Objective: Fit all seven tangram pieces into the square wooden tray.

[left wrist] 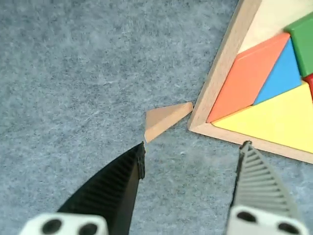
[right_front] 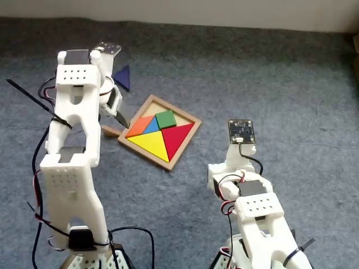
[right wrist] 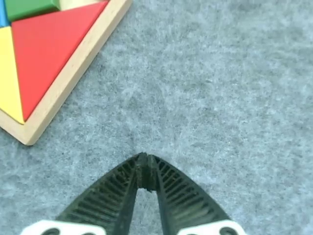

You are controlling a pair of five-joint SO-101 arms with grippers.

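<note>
Left pincer (left wrist: 193, 146) spread wide; tan triangle (left wrist: 164, 121) just beyond its tips, beside tray (left wrist: 215, 83) corner. Right pincer (right wrist: 145, 171) closed, empty.

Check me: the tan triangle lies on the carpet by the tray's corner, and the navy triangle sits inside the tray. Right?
Not quite. The navy triangle also lies on the carpet, outside the tray, as the high view shows.

Indoor robot test setup, grey carpet covering (right_front: 280, 73), pale wall strip (right_front: 224, 10) behind
</note>
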